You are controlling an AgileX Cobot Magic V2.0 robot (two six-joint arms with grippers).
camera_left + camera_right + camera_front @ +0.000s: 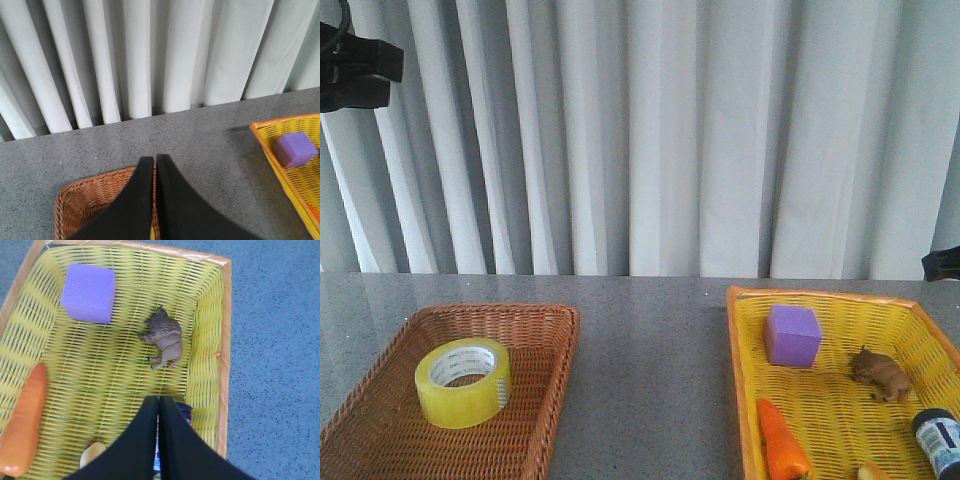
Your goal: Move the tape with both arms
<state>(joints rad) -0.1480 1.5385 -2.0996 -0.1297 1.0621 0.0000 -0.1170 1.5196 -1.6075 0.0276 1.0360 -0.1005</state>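
Observation:
The tape [463, 383], a wide yellow roll with a white printed core, lies on its side in the brown wicker basket [540, 320] at the left. Only a thin yellow sliver of it [151, 234] shows between the fingers in the left wrist view. My left gripper [154, 159] is shut and empty, held high above the far rim of the brown basket [82, 197]. My right gripper [159, 399] is shut and empty, above the near right part of the yellow basket [226, 330]. In the front view only black parts of the left arm [355, 65] and the right arm [942, 263] show.
The yellow basket [745, 380] at the right holds a purple cube [792, 335], a brown toy animal [880, 373], an orange carrot [783, 443] and a dark bottle [938, 438]. Grey tabletop [650, 380] lies between the baskets. White curtains hang behind the table.

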